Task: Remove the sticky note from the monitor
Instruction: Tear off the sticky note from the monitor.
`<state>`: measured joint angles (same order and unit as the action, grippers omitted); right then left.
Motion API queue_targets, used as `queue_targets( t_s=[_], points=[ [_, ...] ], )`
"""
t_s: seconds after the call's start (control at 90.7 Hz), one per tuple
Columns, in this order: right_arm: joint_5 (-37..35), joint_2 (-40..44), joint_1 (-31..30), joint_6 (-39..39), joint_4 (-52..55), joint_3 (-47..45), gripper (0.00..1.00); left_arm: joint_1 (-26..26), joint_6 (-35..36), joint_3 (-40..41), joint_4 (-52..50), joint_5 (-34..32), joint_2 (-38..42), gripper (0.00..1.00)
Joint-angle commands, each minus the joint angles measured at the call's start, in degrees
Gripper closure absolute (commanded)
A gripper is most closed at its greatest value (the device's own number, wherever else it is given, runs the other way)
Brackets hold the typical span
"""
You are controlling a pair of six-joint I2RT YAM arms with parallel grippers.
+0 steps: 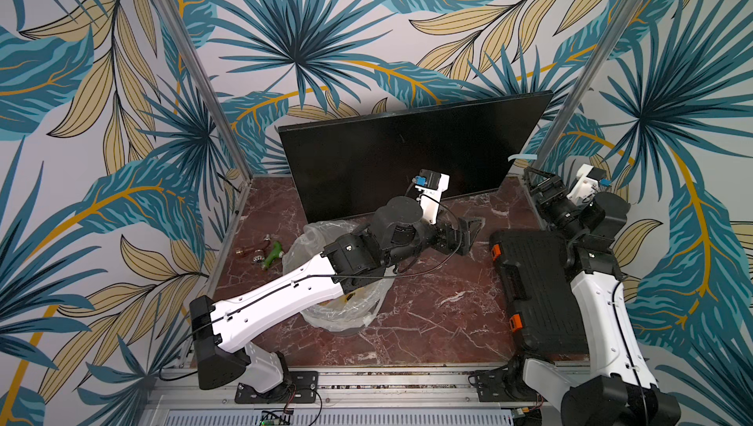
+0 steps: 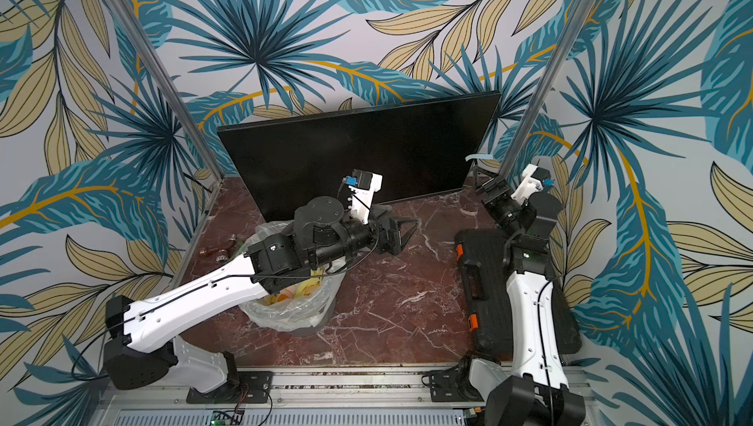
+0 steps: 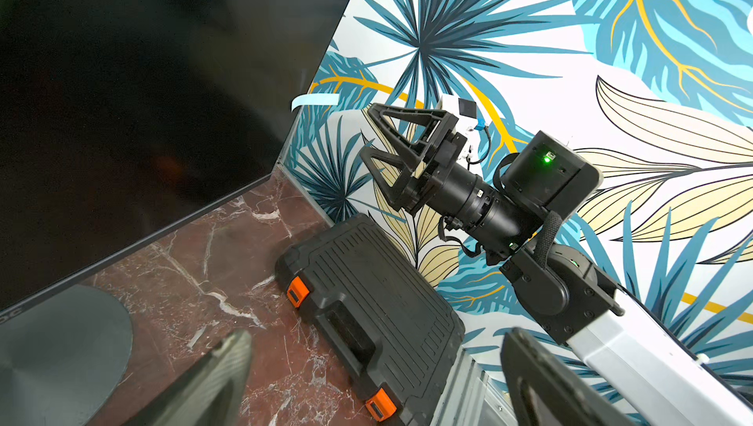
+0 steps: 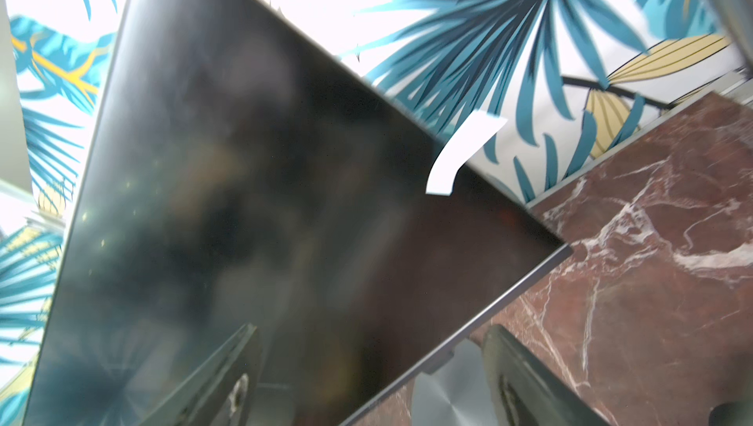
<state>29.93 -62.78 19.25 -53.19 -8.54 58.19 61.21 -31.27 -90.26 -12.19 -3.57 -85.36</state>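
Approach step, nothing yet grasped: pale blue sticky note (image 4: 460, 155) clinging to side edge of monitor (image 1: 387, 159), just above and ahead of right pincer (image 3: 366, 133), jaws wide and empty; left pincer (image 1: 468, 234) likewise agape, well apart; next move probably pinching the curled free flap.

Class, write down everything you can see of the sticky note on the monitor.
The sticky note is a small slip of thin paper, pale blue in both top views, nearly white in the right wrist view. One end is stuck to the dark screen of the monitor near its edge on the robot's right; the rest curls off the glass and juts past the frame. It looks blank. Nothing else touches it: the right gripper stands nearby, fingers open, apart from it.
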Motion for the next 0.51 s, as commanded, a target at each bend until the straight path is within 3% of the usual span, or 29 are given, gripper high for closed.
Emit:
queue_targets(
  t_s=[0.0,0.242,0.496],
  points=[
    [1.4,-1.1,3.2,-3.8,-6.0,-1.6,0.12,0.1,2.0,-2.2,1.3,0.7,-0.5,0.00],
    [0.2,-5.9,5.8,-10.7,-17.3,-3.3,0.12,-0.1,2.1,-2.6,1.6,0.9,-1.4,0.00],
    [-1.5,-13.2,5.8,-18.6,-38.5,-7.4,0.12,-0.5,2.1,-3.0,0.9,1.7,-1.6,0.00]
  ],
)
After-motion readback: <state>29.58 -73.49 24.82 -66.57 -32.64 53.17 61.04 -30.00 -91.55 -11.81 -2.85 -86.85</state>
